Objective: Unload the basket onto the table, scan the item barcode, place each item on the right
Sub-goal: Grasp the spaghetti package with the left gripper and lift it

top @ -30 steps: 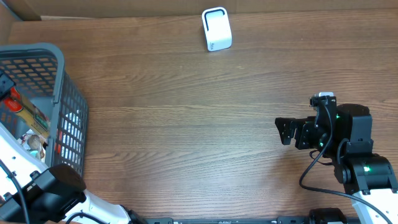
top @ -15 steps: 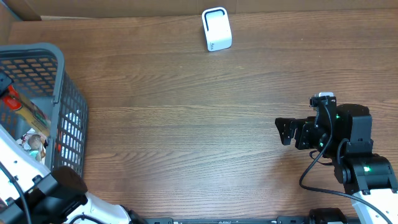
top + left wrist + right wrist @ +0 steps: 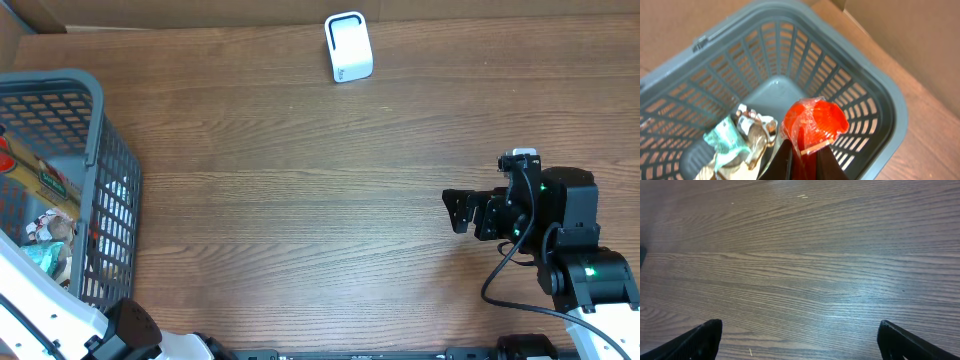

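The left hand [image 3: 804, 154] is pressed together on a red packet [image 3: 815, 120] in clear wrap. Both fingers pinch its lower end, and the rest of the packet stands up toward 12 o'clock in the left wrist view. The packet is over the inside of a gray basket [image 3: 892, 107]; how far it is above the basket's bottom cannot be told. At 9 o'clock from the red packet, a crumpled teal and white packet [image 3: 732, 140] lies on the basket's bottom, touching a paler wrapper just beside it.

Seen from overhead, the basket sits at the 9 o'clock edge of the wooden worktop [image 3: 300, 200] with several packets inside. The left hand itself cannot be made out in that view. A white scanner [image 3: 348, 47] stands at the 12 o'clock edge, well apart from the basket.

The right hand [image 3: 452, 211] is at about 4 o'clock on the worktop, pointing toward 9 o'clock. Its fingers are spread wide with nothing between them, and only bare wood shows under it in the right wrist view.
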Controlling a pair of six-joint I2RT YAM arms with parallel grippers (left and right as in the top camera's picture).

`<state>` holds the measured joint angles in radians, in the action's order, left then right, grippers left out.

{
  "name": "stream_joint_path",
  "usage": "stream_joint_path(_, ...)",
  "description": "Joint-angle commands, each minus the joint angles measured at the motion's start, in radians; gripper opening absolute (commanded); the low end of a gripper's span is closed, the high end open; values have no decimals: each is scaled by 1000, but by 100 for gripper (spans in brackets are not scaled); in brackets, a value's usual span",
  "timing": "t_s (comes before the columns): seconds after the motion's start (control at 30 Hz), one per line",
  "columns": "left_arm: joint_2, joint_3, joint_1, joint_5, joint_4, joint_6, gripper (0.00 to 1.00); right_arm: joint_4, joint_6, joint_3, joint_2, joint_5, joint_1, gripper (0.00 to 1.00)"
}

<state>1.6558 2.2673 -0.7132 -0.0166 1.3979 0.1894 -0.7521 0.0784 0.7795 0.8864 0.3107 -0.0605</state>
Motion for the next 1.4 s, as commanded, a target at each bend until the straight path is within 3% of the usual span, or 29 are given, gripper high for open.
stream_joint_path(0.0, -66, 40, 0, -17, -49, 16, 4, 5, 4, 27, -2, 10, -2, 100)
stream_joint_path(0.47, -23, 22, -1, 27, 48, -2, 4, -3, 4, 27, -2, 25, -2, 100)
stream_joint_path(0.83, 20, -117, -2, 27, 50, 21, 5, -3, 4, 27, -2, 25, -2, 99)
stream_joint_path(1.0, 20, -166, -2, 27, 35, 21, 43, -3, 4, 27, -2, 24, -2, 99)
stream_joint_path(1.17, 20, -232, -2, 30, -7, -10, 55, -3, 4, 27, -2, 25, -2, 99)
stream_joint_path(1.37, 21, -374, -2, 53, -116, -9, 62, -3, 4, 27, -2, 25, -2, 99)
